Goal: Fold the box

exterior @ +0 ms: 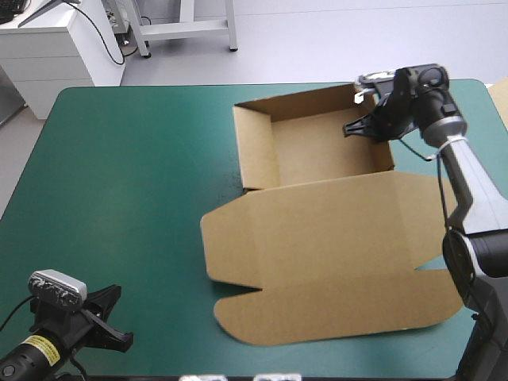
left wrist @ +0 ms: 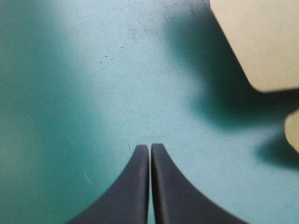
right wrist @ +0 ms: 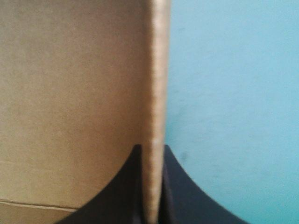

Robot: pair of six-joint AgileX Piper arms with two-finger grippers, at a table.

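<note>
The brown box (exterior: pixel 317 214) lies on the teal-green cover as an open tray with raised walls at the far side and its lid flat toward the near edge. My right gripper (exterior: pixel 367 125) sits at the tray's right wall, shut on that wall's top edge. In the right wrist view the wall's edge (right wrist: pixel 156 93) runs straight up between the black fingers (right wrist: pixel 175 186), with the tray's inside on one side. My left gripper (exterior: pixel 107 317) rests low at the near left corner of the table, shut and holding nothing (left wrist: pixel 150 154). Two rounded lid flaps (left wrist: pixel 261 42) lie ahead of it.
A white cabinet (exterior: pixel 55 44) and a metal frame (exterior: pixel 182 28) stand beyond the table's far edge. Bare teal-green cover (exterior: pixel 119 190) stretches across the table's left half.
</note>
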